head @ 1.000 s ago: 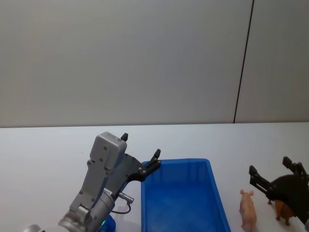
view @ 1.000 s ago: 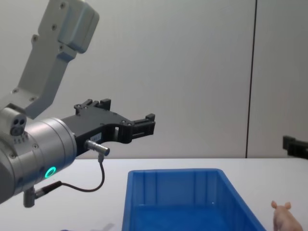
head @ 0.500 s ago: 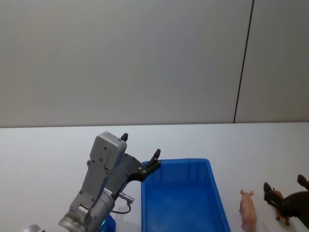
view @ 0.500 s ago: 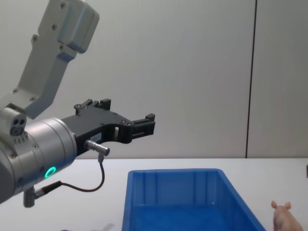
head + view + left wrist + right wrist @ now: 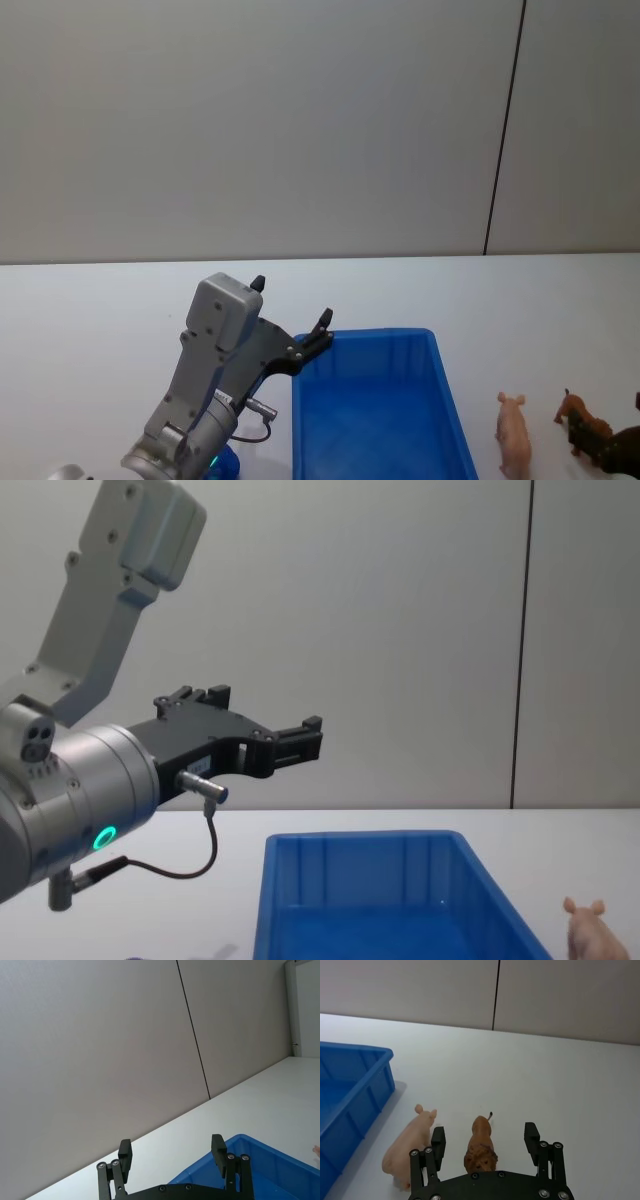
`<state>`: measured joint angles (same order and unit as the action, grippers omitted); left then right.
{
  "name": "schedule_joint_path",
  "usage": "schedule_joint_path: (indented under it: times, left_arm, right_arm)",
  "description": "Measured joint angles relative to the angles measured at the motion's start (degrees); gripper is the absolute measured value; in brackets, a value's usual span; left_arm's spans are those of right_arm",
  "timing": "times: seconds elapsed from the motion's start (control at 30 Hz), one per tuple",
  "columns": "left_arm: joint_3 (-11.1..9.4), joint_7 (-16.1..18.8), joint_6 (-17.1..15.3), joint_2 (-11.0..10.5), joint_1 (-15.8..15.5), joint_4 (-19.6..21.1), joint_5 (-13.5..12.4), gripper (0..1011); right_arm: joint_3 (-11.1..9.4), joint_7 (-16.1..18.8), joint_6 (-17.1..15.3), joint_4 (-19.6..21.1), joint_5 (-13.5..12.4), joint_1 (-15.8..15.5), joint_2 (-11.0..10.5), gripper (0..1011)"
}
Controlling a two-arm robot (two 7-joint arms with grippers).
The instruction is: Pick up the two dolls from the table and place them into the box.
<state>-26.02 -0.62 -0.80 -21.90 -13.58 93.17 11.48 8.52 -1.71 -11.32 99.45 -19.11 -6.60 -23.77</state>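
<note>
The blue box [image 5: 380, 333] stands on the white table [image 5: 100, 300] in front of me. To its right are the two dolls: a pale pink pig [image 5: 514, 432] and, farther right, a brown four-legged animal [image 5: 583, 422]. In the right wrist view my right gripper [image 5: 485, 1140] is open, and the brown doll [image 5: 481, 1147] lies between and beyond its fingers, untouched; the pig [image 5: 410, 1144] is beside it, toward the box [image 5: 355, 1049]. My left gripper [image 5: 318, 335] hangs open above the box's left rim [image 5: 360, 837], holding nothing.
A plain grey wall with a dark vertical seam [image 5: 503, 130] stands behind the table. The white tabletop stretches bare behind the box and to its far right. The left arm's grey body [image 5: 80, 800] looms at the chest view's left.
My right gripper has drawn back toward the head view's lower right corner and left the chest view, uncovering the brown doll. The left arm, box and pig have not moved.
</note>
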Motion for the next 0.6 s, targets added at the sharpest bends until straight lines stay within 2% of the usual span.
schedule_joint_path:
  times: [0.17,0.23,0.6]
  left_arm:
    - [0.00,0.00,0.00,0.00,0.00,0.00,0.00,1002]
    - [0.00,0.00,0.00,0.00,0.00,0.00,0.00,1002]
    - [0.00,0.00,0.00,0.00,0.00,0.00,0.00,1002]
  right_arm:
    - [-0.04,0.13,-0.28,-1.27,0.22,0.20,0.15,883]
    - [-0.04,0.30,-0.55,-2.27,0.44,0.57,0.38,867]
    - [0.14,1.73,-0.81,-5.35,1.12,1.86,1.17,489]
